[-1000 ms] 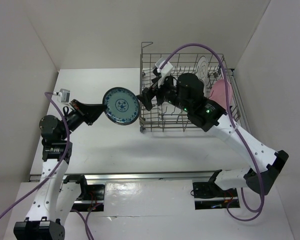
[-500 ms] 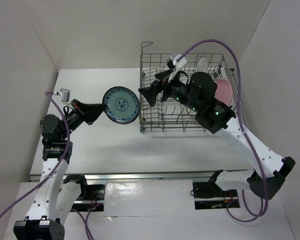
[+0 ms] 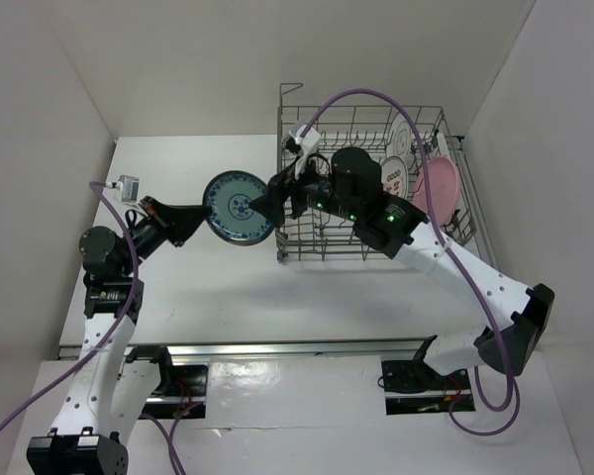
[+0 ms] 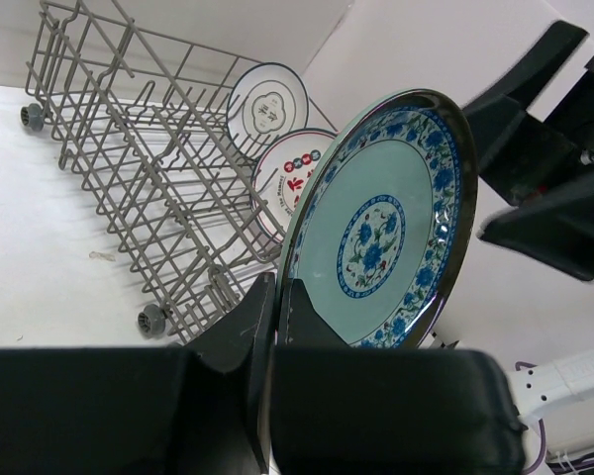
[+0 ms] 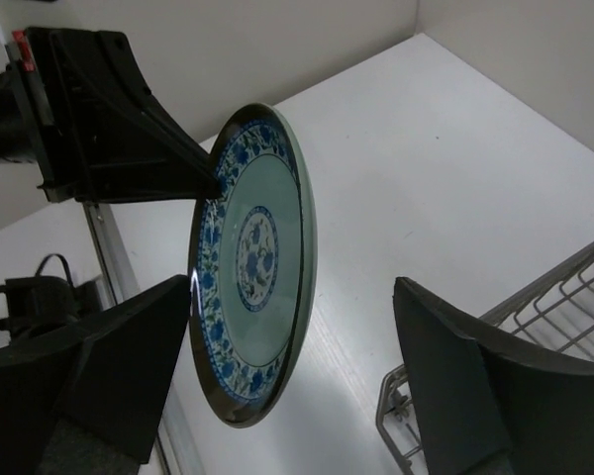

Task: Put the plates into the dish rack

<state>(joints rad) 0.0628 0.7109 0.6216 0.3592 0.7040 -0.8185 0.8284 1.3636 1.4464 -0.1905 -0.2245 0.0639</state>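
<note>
My left gripper (image 3: 200, 220) is shut on the rim of the teal-green patterned plate (image 3: 238, 209) and holds it roughly flat in the air left of the dish rack (image 3: 307, 242). In the left wrist view my fingers (image 4: 272, 307) clamp the plate (image 4: 381, 223) at its lower edge. My right gripper (image 3: 271, 200) is open, its jaws spread on either side of the plate's right edge; the right wrist view shows the plate (image 5: 252, 267) between them, nearer the left finger. The pink plate (image 3: 442, 188), the red-patterned plate (image 3: 391, 178) and the dark-rimmed plate (image 3: 404, 137) stand in the rack.
The rack stands at the back right of the white table (image 3: 178, 277), its raised wire handle (image 3: 289, 91) at the far left corner. White walls close in on the back and both sides. A metal rail (image 3: 277, 348) runs along the near edge.
My right arm has swung left from over the rack, and its open jaws now straddle the right edge of the teal plate. The left arm and the plate have stayed put.
</note>
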